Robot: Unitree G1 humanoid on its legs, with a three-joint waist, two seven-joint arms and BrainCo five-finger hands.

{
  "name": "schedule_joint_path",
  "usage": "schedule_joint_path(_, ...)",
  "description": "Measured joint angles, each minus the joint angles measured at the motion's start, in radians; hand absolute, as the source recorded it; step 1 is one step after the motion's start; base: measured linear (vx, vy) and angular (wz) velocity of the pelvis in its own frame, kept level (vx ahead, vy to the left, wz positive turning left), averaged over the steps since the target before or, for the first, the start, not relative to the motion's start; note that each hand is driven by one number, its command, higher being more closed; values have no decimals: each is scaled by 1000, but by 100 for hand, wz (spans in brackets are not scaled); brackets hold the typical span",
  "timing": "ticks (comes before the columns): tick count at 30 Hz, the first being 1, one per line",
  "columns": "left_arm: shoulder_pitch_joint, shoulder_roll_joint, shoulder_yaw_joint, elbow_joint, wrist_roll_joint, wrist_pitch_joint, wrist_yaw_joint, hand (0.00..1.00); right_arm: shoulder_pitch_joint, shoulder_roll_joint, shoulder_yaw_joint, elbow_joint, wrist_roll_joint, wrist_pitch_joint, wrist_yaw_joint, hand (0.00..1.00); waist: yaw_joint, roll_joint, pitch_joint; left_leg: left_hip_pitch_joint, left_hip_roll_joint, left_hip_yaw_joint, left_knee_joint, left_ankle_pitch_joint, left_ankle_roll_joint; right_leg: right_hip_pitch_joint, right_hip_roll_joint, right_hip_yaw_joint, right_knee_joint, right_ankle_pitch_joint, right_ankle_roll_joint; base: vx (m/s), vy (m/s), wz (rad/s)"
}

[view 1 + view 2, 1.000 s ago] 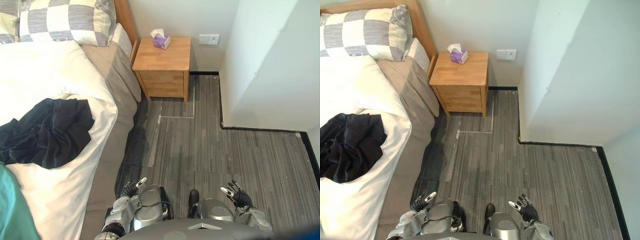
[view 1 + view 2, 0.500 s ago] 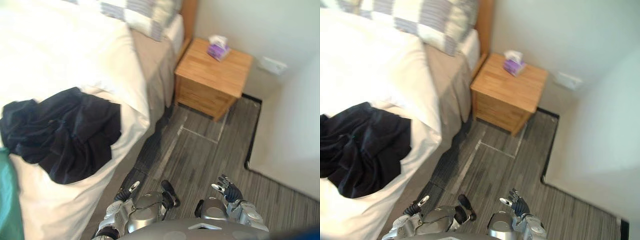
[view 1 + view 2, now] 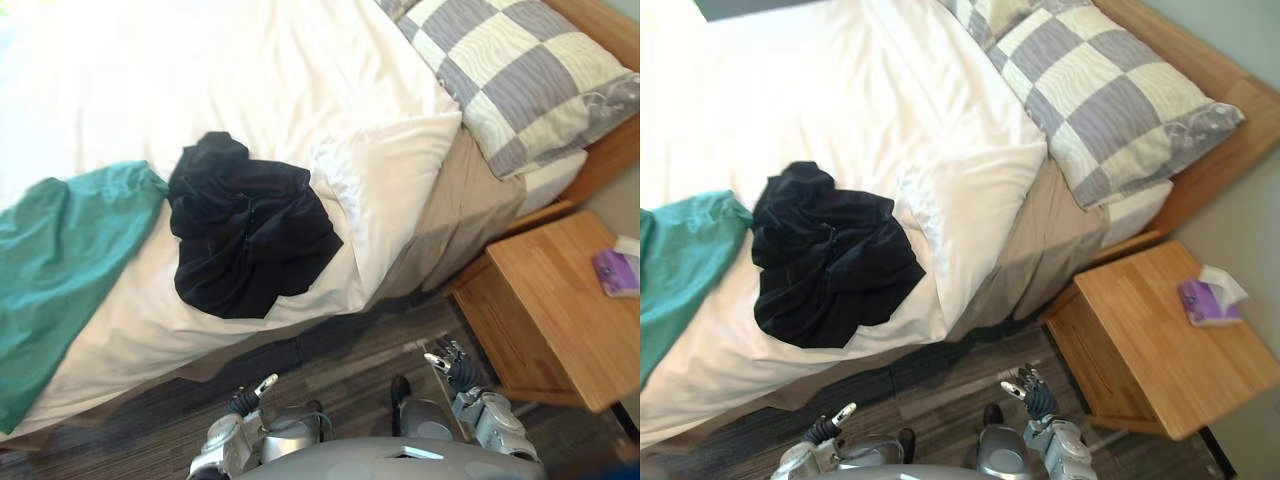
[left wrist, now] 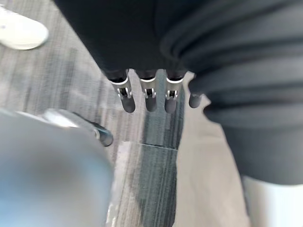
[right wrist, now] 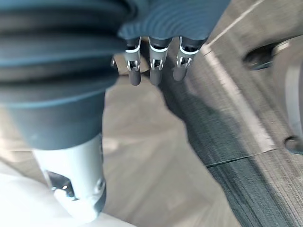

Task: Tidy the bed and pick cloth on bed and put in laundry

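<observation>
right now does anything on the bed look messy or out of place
Yes. A black cloth lies crumpled in a heap on the white duvet near the bed's edge, with a teal cloth spread beside it to the robot's left. The left robot hand and right robot hand hang open, holding nothing.

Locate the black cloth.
In the left eye view, the black cloth lies crumpled on the white duvet near its front edge, right of the teal cloth.
</observation>
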Motion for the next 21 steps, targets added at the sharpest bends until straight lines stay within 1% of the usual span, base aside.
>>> schedule_joint_path(1, 0, 0, 1, -1, -1, -1, 0, 0, -1, 0, 11, 0, 8, 1, -1, 0, 2, 3, -2, 10, 16, 1, -9, 10, -13, 11, 16, -12, 2, -2, -3, 130, -219, 40)
schedule_joint_path(2, 0, 2, 9, -2, -4, -1, 0, 0, -1, 3, 20, -1, 19, 3, -3, 0, 2, -8, -5, 7, 25, 5, -11, 28, -21, 16, 19, -24, 6, -10, -17, 81, -154, 38)
schedule_joint_path(4, -1, 1, 9, -3, -22, 0, 0, 0, -1, 4, 21, -1, 18, 19, -12, 0, 1, -16, -6, 2, 28, 9, -12, 40, -24, 19, 16, -39, 5, -13, -22, 32, -94, 30)
schedule_joint_path(6, -1, 1, 8, -3, -28, 3, -4, 0, 10, 5, 7, 1, 43, 74, -54, 0, -1, -21, -10, -11, 25, 34, -11, 61, -25, 35, 7, -62, -17, -13, -22, 4, -47, 36)
schedule_joint_path(7, -2, 1, 7, -3, -27, 5, -4, 0, 15, 8, -8, 6, 49, 86, -65, 0, -2, -21, -9, -14, 21, 46, -12, 70, -26, 40, 1, -70, -22, -13, -22, -26, -9, 54)
schedule_joint_path(8, -3, 0, 6, -2, -18, 10, -4, 0, 33, 15, -53, 25, 68, 113, -88, 0, -7, -23, -9, -15, 11, 94, -13, 95, -25, 58, -20, -102, -32, -13, -23, -37, 5, 55)
schedule_joint_path(9, -3, 0, 5, -2, -17, 12, -4, 0, 44, 18, -73, 32, 78, 120, -98, 0, -12, -23, -9, -15, 8, 119, -16, 104, -23, 69, -27, -117, -38, -13, -23, -52, 14, 69)
schedule_joint_path(10, -2, -1, 5, -1, -14, 14, -4, 0, 73, 27, -118, 33, 98, 124, -122, 0, -20, -21, -11, -9, 6, 174, -37, 120, -15, 85, -37, -146, -44, -12, -24, -65, 19, 70)
schedule_joint_path(11, 0, -1, 5, 1, 9, 16, -4, 0, 99, 39, -165, 25, 129, 120, -149, 0, -29, -23, -20, -6, 7, 229, -74, 134, -4, 88, -44, -177, -51, -11, -25, -68, 22, 71)
schedule_joint_path(12, 0, -3, 3, 3, 21, 18, -7, 0, 108, 42, -191, 15, 142, 116, -161, 0, -33, -17, -25, -1, 10, 263, -92, 137, 4, 90, -47, -196, -53, -10, -27, -86, 41, 67)
schedule_joint_path(13, 0, -5, 4, 3, 23, 21, -11, 0, 130, 49, -227, -9, 161, 108, -179, 0, -40, -17, -25, 7, 14, 311, -109, 141, 11, 97, -54, -212, -54, -10, -27, -89, 56, 47)
schedule_joint_path(14, 4, -7, 10, 0, 24, 30, -23, 0, 166, 54, -272, -89, 175, 94, -223, 0, -37, -22, -27, 16, 10, 335, -127, 160, 12, 105, -63, -218, -57, -7, -23, -117, 78, 28)
schedule_joint_path(16, 10, 0, 19, -3, 43, 42, -29, 0, 188, 55, -307, -189, 176, 75, -278, 0, -37, -34, -36, 25, -4, 333, -164, 178, 18, 106, -69, -214, -63, -2, -17, -111, 69, 7)
schedule_joint_path(17, 15, 10, 18, -3, 62, 54, -34, 0, 202, 55, -344, -266, 176, 50, -334, 0, -46, -46, -54, 28, -12, 330, -197, 191, 14, 104, -70, -214, -79, 4, -12, -83, 63, 10)
schedule_joint_path(18, 19, 18, 18, -2, 62, 63, -47, 0, 201, 50, -395, -335, 174, 28, -387, 0, -56, -49, -68, 33, -18, 330, -231, 208, 17, 103, -70, -214, -93, 13, -7, -59, 57, 10)
schedule_joint_path(19, 20, 21, 18, -2, 62, 66, -54, 0, 200, 44, -418, -368, 173, 16, -414, 0, -57, -54, -70, 39, -21, 331, -252, 215, 21, 103, -70, -214, -96, 17, -4, -37, 62, 7)
schedule_joint_path(20, 20, 29, 17, -4, 59, 75, -66, 0, 185, 30, -464, -425, 159, -3, -467, 0, -58, -64, -69, 39, -24, 332, -257, 219, 20, 105, -71, -212, -101, 23, 0, -28, 51, 2)
schedule_joint_path(21, 21, 32, 17, -8, 59, 77, -69, 0, 179, 22, -487, -449, 149, -11, -488, 0, -57, -69, -68, 40, -26, 333, -257, 220, 20, 105, -71, -209, -102, 25, 3, -25, 52, 0)
